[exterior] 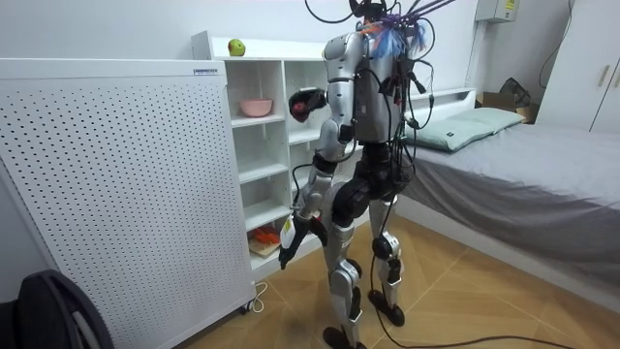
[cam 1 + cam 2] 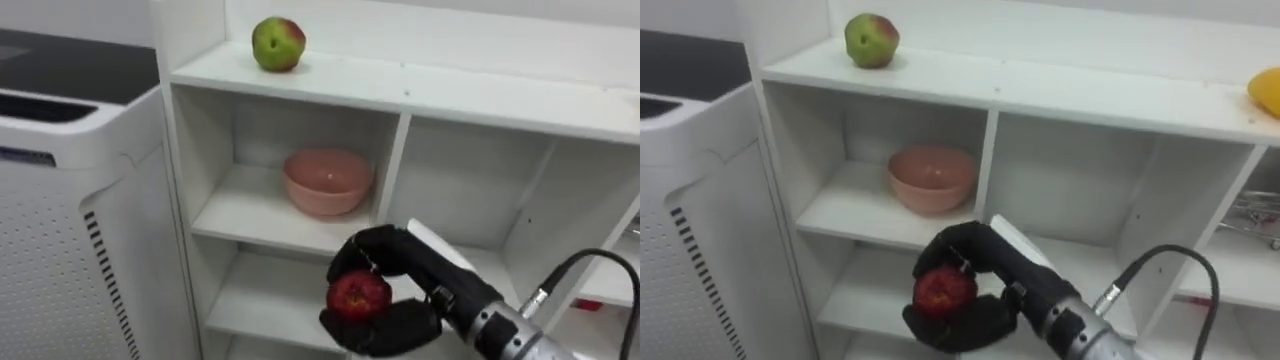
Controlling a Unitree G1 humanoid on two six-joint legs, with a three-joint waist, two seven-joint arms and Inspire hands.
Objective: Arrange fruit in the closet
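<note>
My right hand (image 2: 405, 258) is shut on a red apple (image 2: 358, 295), held in front of the white closet's (image 2: 420, 95) lower middle shelves. On the closet's top, at its left end, lies a green-and-red apple (image 2: 278, 44). A yellow fruit (image 2: 1265, 92) lies on the top at the right edge. One shelf below stands a pink bowl (image 2: 328, 181) in the left compartment, above and a little left of my hand. In the room view I stand upright facing the closet, and my left hand (image 1: 291, 244) hangs low by my thigh.
A tall white perforated appliance (image 2: 70, 200) stands close against the closet's left side. A bed (image 1: 523, 165) lies behind me, and a dark bag (image 1: 48, 305) sits on the floor at the room view's left. Some items (image 1: 263, 242) fill a low shelf.
</note>
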